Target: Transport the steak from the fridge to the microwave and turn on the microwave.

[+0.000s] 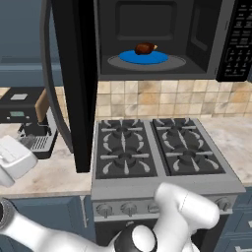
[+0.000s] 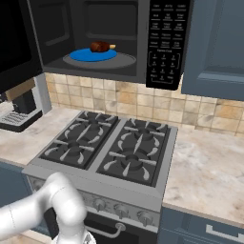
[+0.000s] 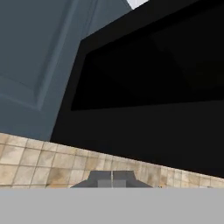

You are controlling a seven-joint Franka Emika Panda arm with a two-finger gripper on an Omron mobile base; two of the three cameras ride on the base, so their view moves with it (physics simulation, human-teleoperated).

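Left base view shows you the microwave with its door swung wide open to the left. Inside it the steak lies on a blue plate, which sits on the glass turntable. The button panel runs down the microwave's right side. Below the microwave you see a stove with 4 burners. In the hand view the gripper has its jaws closed on nothing, pointing up at the microwave's dark door above the tiled wall
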